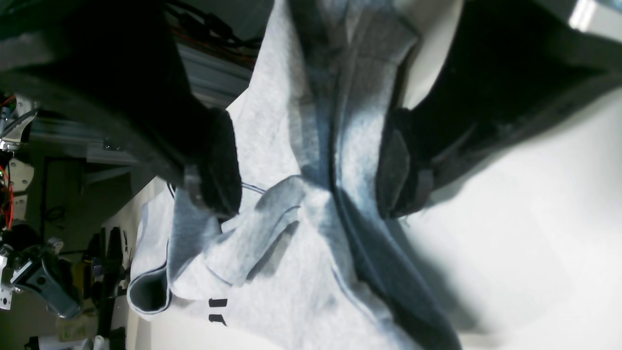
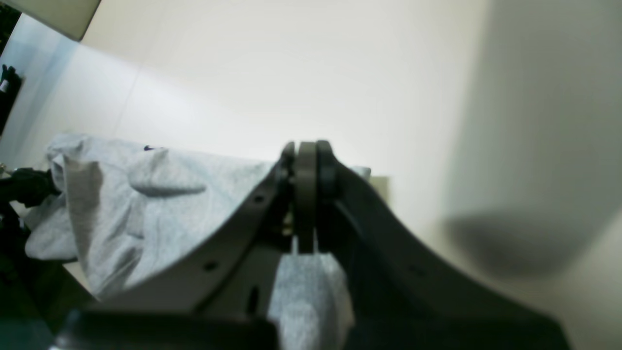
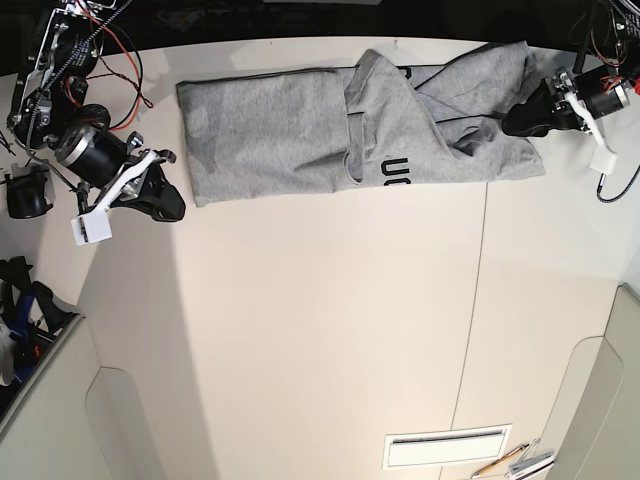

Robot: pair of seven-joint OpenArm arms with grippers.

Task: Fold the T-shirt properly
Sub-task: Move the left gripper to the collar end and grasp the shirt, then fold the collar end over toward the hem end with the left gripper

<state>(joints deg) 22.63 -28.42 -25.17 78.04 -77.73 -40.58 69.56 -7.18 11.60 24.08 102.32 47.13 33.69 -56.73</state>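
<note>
1. The T-shirt (image 3: 300, 130) lay bunched on the tabletop (image 3: 330, 330).
2. The left hand (image 1: 311, 170) stood wide around a ridge; it should close on one layer only.
3. The right hand (image 2: 307, 160) was shut on nothing above the table.

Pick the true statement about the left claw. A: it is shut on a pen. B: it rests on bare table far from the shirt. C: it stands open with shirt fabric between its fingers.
C: the left claw stands open around a ridge of the T-shirt.

A pale cream table (image 3: 330, 330) fills the room, brightly lit, with seams running across its surface.
</note>
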